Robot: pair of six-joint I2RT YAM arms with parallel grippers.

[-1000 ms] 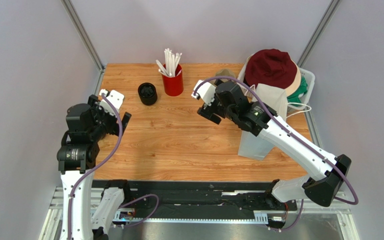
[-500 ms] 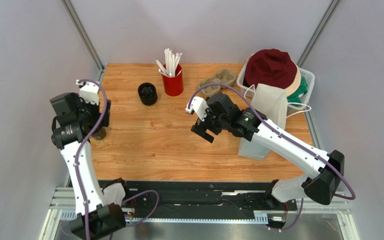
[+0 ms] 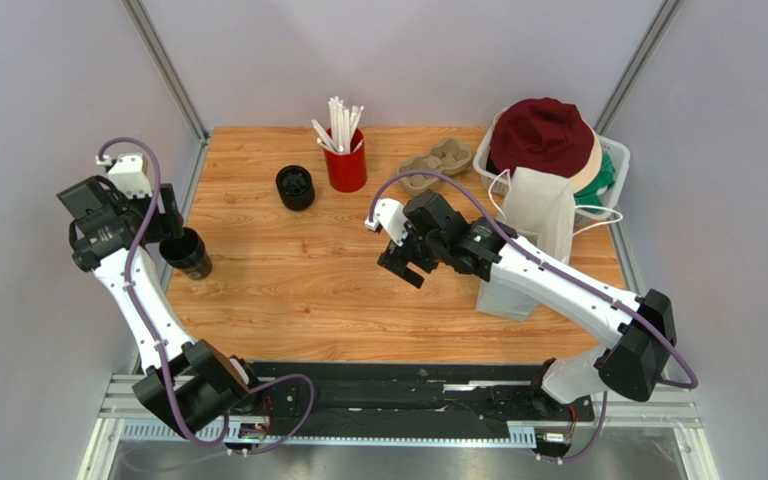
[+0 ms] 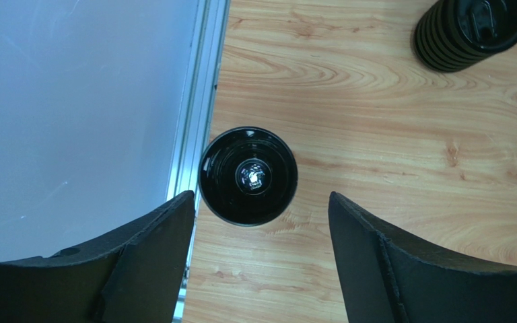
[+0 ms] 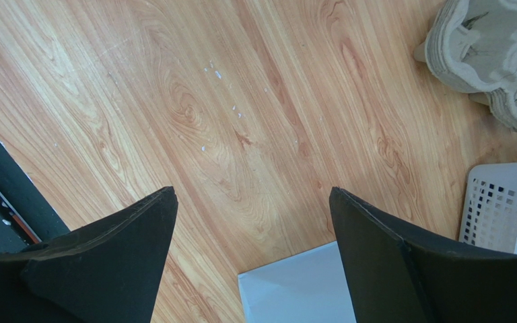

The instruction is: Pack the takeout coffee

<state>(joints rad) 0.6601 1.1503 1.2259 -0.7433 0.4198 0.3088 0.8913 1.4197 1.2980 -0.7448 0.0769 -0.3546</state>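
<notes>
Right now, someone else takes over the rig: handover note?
Left gripper: open, above the coffee cup, a finger either side, not touching it.
Right gripper: open, empty, over bare table beside the paper bag.
The cup stands upright at the table's left edge, no lid on. The lid stack sits beside the red straw cup; the pulp carrier is at the back.
Done: nothing packed.
Left: grasp the cup, fit a lid, pack it, probably into carrier or bag.

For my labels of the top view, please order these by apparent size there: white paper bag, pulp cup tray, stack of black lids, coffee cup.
1. white paper bag
2. pulp cup tray
3. stack of black lids and coffee cup: about alike, not ranked.
</notes>
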